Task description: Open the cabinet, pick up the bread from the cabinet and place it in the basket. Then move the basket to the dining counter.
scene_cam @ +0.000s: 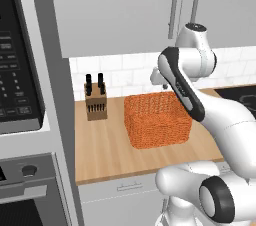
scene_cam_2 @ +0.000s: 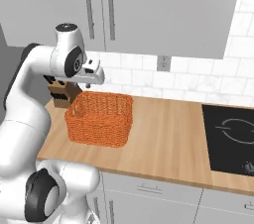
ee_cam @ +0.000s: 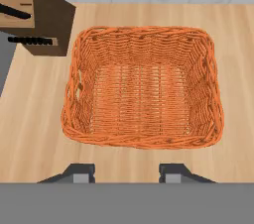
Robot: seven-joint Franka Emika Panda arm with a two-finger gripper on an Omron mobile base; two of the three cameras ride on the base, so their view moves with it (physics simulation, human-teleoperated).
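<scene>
Left base view: cabinet point(scene_cam: 150, 10) doors shut, basket point(scene_cam: 157, 120) on counter right of knife block point(scene_cam: 95, 102). Right base view: gripper point(scene_cam_2: 95, 80) hovers above basket. Hand view: jaws part-spread, holding nothing; basket empty. Bread unseen; nothing done yet, everything left.

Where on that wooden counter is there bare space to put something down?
Bare wood runs between the basket and the black cooktop, and along the counter front edge. It is crowded at the left, where the knife block stands near the basket. The basket itself holds nothing.
</scene>
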